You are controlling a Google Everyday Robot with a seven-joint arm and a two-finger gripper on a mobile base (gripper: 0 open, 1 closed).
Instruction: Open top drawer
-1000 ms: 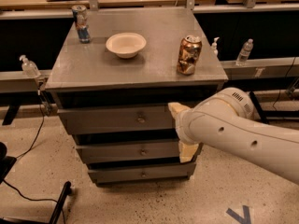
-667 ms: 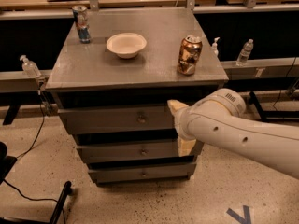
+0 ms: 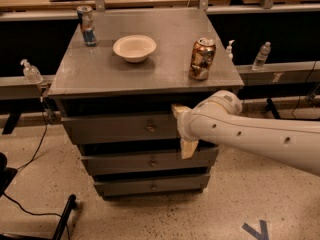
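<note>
The top drawer (image 3: pixel 112 129) is the uppermost and widest of three grey metal fronts of a cabinet, with a small round knob (image 3: pixel 150 128) at its centre. It looks shut. My gripper (image 3: pixel 183 129) is in front of the right part of this drawer, a little to the right of the knob. Its two cream fingers (image 3: pixel 179 111) are spread one above the other and hold nothing. My white arm (image 3: pixel 250 136) comes in from the right and hides the drawer's right end.
On the cabinet top (image 3: pixel 170 29) stand a white bowl (image 3: pixel 134 47), a dented brown can (image 3: pixel 202 59) and a blue can (image 3: pixel 87 25). Two narrower drawers (image 3: pixel 150 162) lie below. Bottles (image 3: pixel 261 55) stand on a rail behind. A chair base (image 3: pixel 65 219) is at the lower left.
My gripper has moved a little to the left and down, closer to the top drawer's knob. The drawer and the things on the cabinet have not moved.
</note>
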